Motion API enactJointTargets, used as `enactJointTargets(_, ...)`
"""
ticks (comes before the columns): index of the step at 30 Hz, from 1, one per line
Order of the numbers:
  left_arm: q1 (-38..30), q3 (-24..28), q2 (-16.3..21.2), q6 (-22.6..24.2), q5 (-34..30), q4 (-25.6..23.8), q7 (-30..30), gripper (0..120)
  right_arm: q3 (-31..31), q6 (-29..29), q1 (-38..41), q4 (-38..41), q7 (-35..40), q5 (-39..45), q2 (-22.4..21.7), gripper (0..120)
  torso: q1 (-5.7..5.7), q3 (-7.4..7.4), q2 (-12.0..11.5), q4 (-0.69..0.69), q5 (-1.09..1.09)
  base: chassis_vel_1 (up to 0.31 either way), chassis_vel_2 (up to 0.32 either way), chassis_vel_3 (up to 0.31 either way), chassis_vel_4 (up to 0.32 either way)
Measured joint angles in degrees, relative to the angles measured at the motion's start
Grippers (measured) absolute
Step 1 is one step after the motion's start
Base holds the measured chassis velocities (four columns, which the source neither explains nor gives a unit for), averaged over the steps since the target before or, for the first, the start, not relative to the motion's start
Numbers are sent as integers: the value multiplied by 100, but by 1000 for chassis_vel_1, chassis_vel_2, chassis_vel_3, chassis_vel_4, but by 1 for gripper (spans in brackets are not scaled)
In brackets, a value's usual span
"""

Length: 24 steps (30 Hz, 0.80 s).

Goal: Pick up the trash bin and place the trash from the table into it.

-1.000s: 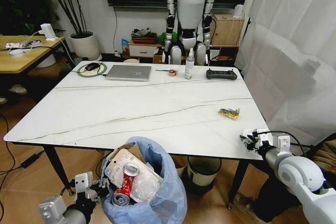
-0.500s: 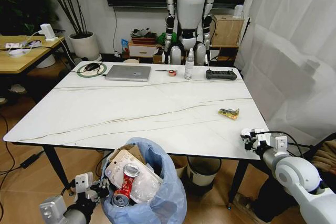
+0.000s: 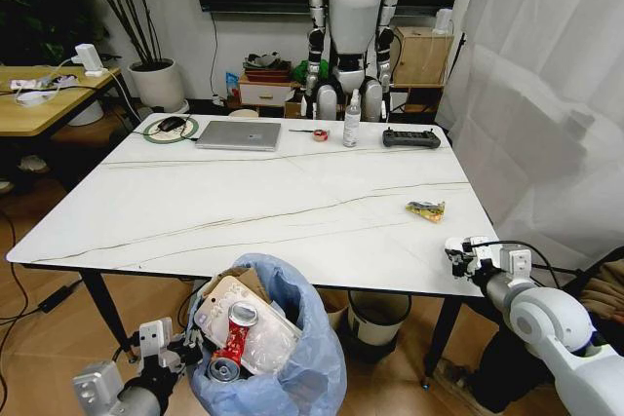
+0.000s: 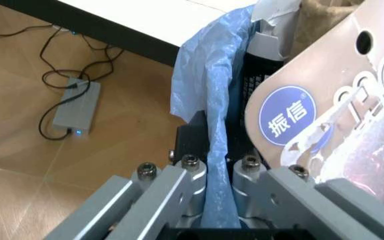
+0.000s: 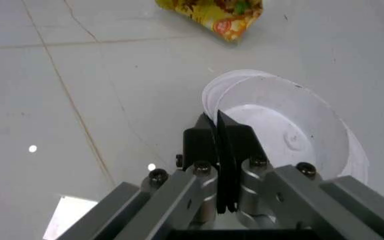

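**Robot holds a full bin by its liner while one wrapper waits on the table**

A Galbot G1 stands at the near edge of the table [image 3: 244, 202], a white marble-look top with thin brown veins on black legs. Low at its left side, below the table's front edge, the left gripper [image 4: 220, 172] is clamped on the crinkled light-blue bag of the trash bin [image 3: 292, 358], its fingers [image 4: 192, 135] pinched tight on a fold of the plastic where it spills over the rim. The bin is heaped: a crushed red can [image 3: 234, 338], torn brown cardboard [image 3: 252, 282] and a pale card-backed plastic package [image 4: 312, 100] printed with a blue round label rise above the liner.

At the table's near right corner, the right gripper [image 5: 217, 135] sits low over the surface with its fingers drawn together, no gap between them. Beneath and just beyond it lies a round white disc-like thing [image 5: 285, 130] on the tabletop; the fingertips grip its edge.

A little farther in on the right side of the table lies the remaining trash, a yellow-green snack wrapper [image 3: 426, 208], flat on the marble and apart from the gripper.

Along the far edge stand a silver laptop [image 3: 239, 134], a clear spray bottle [image 3: 352, 120], a black controller [image 3: 410, 138] and a small red roll of tape [image 3: 320, 134]. A white humanoid robot [image 3: 353, 26] hangs behind the table against the wall.
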Motion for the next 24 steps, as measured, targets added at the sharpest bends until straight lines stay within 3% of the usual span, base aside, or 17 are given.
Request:
enactJointTargets(8,-6,20,-22,0,-1,20,0,0,84,267,-25,368,-191,321,-32,0,0,0,0,0,-2,0,0,0,0)
enactJointTargets(13,-1,5,-26,1,-21,20,-3,0,134,880,-95,1140,-702,910,-154,0,0,-1,0,0,-5,0,0,0,0)
enactJointTargets(20,-5,-67,-7,5,-85,12,-26,0,-785,1624,34,2074,-953,1672,-189,0,0,-1,0,1,-4,0,0,0,0)
enactJointTargets(24,-38,-77,-33,13,-106,8,-42,0,-1162,1740,73,2419,-1037,1922,-190,0,0,-1,0,1,-3,0,0,0,0)
